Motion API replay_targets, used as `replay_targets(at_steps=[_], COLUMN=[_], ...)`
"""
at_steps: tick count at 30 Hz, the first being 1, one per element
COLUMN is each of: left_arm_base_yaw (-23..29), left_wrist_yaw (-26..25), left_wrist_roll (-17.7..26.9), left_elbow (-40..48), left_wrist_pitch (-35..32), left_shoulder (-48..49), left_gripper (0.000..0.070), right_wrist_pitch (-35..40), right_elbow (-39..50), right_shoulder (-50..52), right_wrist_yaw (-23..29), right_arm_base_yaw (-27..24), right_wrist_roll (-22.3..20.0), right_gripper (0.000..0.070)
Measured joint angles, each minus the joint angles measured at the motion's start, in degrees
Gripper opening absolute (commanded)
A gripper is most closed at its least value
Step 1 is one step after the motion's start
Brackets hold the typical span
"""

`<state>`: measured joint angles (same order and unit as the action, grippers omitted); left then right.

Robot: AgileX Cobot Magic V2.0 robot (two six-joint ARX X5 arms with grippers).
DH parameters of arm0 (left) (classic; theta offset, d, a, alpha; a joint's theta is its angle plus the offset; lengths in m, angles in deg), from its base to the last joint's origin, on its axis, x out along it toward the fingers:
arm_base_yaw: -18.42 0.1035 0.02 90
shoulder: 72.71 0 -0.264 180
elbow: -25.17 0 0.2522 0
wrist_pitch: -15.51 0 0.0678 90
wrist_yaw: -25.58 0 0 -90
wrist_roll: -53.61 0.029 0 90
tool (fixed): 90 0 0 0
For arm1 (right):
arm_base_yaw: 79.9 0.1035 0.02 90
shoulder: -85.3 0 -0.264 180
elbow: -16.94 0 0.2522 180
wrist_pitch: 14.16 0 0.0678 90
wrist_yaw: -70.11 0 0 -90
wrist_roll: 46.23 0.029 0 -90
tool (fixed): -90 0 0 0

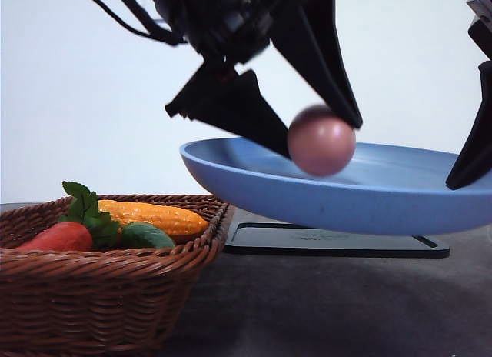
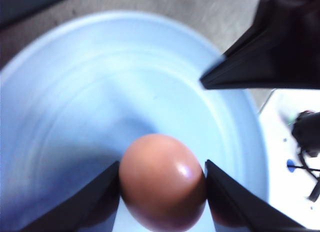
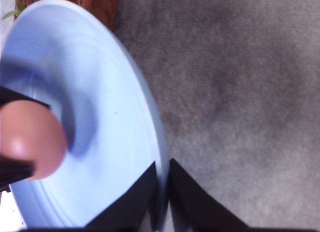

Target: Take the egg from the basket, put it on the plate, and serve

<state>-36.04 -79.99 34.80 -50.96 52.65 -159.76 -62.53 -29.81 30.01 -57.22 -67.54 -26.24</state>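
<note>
The pinkish-brown egg [image 1: 321, 141] hangs just above the blue plate [image 1: 369, 195], with my left gripper [image 1: 321, 132] shut on it. In the left wrist view the egg [image 2: 162, 184] sits between the two black fingers [image 2: 90, 202] over the plate's bowl [image 2: 75, 92]. The plate is held off the table, slightly tilted, by my right gripper [image 1: 467, 163], which is shut on its right rim. The right wrist view shows that gripper [image 3: 164, 167] pinching the plate's rim [image 3: 150, 122], with the egg [image 3: 30, 139] at the far side. The wicker basket [image 1: 108, 295] stands at the lower left.
The basket holds a corn cob [image 1: 154, 216], a red vegetable with green leaves [image 1: 61, 235] and a green item [image 1: 146, 236]. A flat black tray [image 1: 330, 241] lies on the grey table under the raised plate. Bare grey table [image 3: 240, 92] stretches beside the plate.
</note>
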Motion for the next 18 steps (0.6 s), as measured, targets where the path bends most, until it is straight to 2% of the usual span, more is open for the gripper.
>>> replay_targets(at_steps=[7,9,15,18], left_arm_base_yaw=[0.0,-0.1,-0.1,-0.1], left_wrist_yaw=[0.5,0.5,0.5,0.6], left_wrist_roll=[1.1,1.3,1.3,1.3], left_elbow=[0.0,0.0,0.0,0.0], left_wrist_pitch=[-0.1,-0.1,-0.3,-0.3], left_shoulder=[-1.8,-1.9,-1.9,-1.9], left_gripper=[0.0174,0.0195,0.0458,0.0478], right_wrist_pitch=[-1.0,-1.1,-1.2,-1.3], right_elbow=[0.0,0.0,0.0,0.0], right_shoulder=[0.0,0.0,0.0,0.0], right_wrist_yaw=[0.5,0.7,0.5,0.3], right_arm_base_yaw=[0.0,0.0,0.0,0.0], right_wrist_roll=[0.0,0.0,0.0,0.0], right_gripper=[0.0,0.0,0.0,0.0])
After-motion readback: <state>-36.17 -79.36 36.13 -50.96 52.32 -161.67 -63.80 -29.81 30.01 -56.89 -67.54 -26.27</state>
